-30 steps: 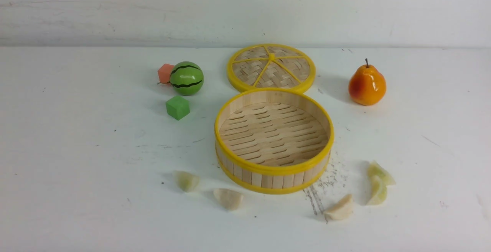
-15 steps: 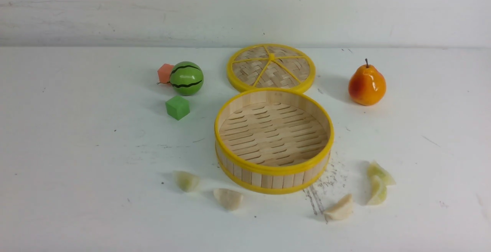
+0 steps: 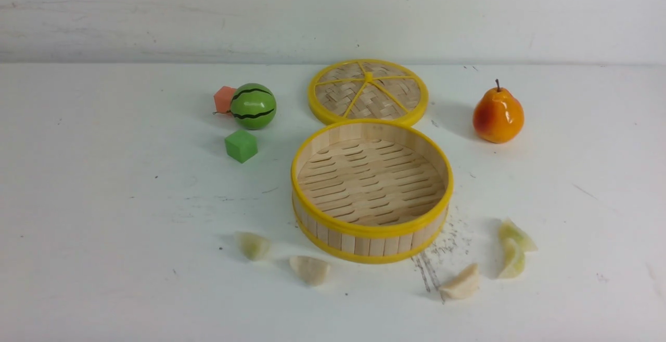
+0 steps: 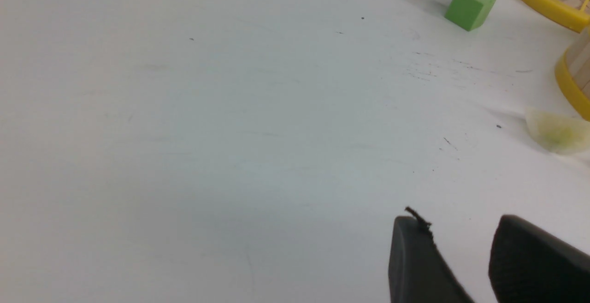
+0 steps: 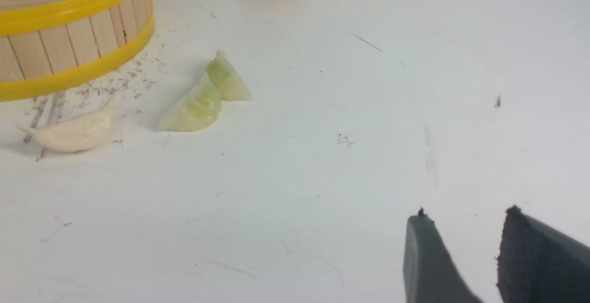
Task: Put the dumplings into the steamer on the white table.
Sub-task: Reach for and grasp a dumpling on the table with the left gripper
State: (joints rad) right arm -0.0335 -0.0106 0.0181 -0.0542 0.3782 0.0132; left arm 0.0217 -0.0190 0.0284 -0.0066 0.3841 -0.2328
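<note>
The steamer (image 3: 371,227) stands empty in the middle of the white table (image 3: 104,201). Several dumplings lie in front of it: one pale green (image 3: 253,245) and one cream (image 3: 310,269) at its front left, one cream (image 3: 460,283) and two touching greenish ones (image 3: 512,260) (image 3: 515,233) at its front right. Neither gripper shows in the front view. My left gripper (image 4: 461,222) is open over bare table, a dumpling (image 4: 555,130) well off from it. My right gripper (image 5: 465,215) is open and empty, apart from the greenish pair (image 5: 196,107) and the cream dumpling (image 5: 73,132).
The woven lid (image 3: 368,92) lies behind the steamer. A toy watermelon (image 3: 253,105), an orange-pink block (image 3: 223,99) and a green cube (image 3: 241,146) sit at the back left. A pear (image 3: 497,114) stands at the back right.
</note>
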